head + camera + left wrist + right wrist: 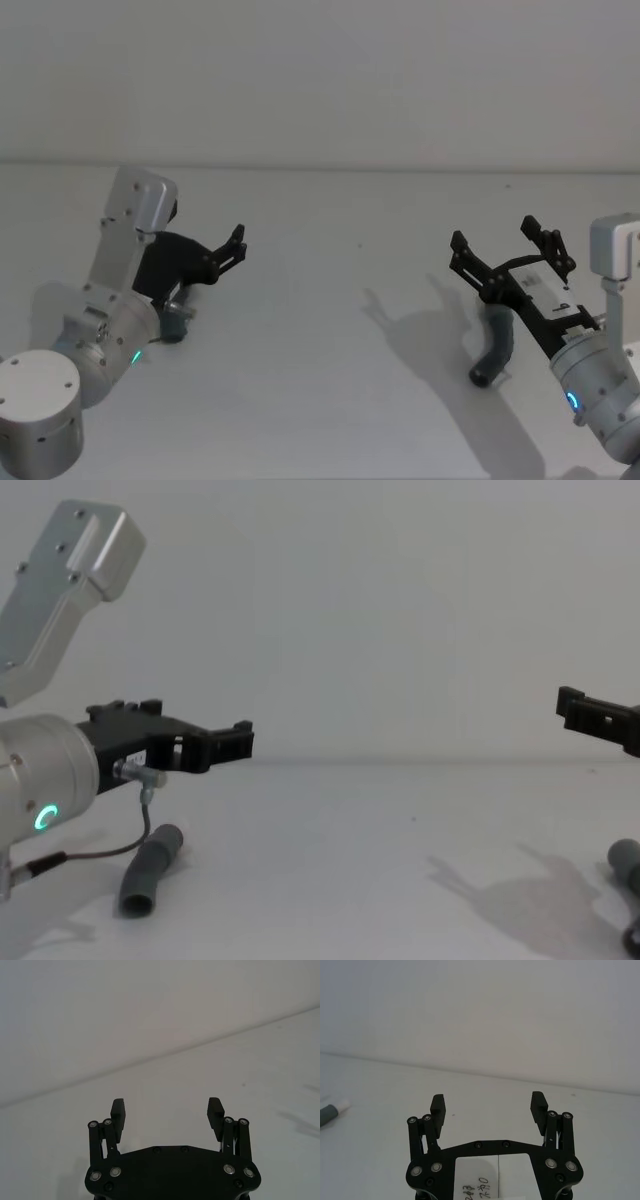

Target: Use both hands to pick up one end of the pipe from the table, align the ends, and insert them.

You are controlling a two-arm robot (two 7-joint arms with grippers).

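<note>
Hovering above the white table (320, 300), both black grippers have their jaws spread wide with nothing between them. The left gripper (235, 247) hangs over the table's left part, its open fingers (118, 1110) plain in the left wrist view. Beneath its base a bent dark-grey pipe piece (150, 870) lies flat on the table, its open end toward the table's near edge. The right gripper (497, 238) hangs over the table's right part, and the other bent grey pipe piece (495, 350) lies on the table below it. In the right wrist view a grey tube end with a white tip (331, 1111) rests on the table; I cannot tell which piece it belongs to.
</note>
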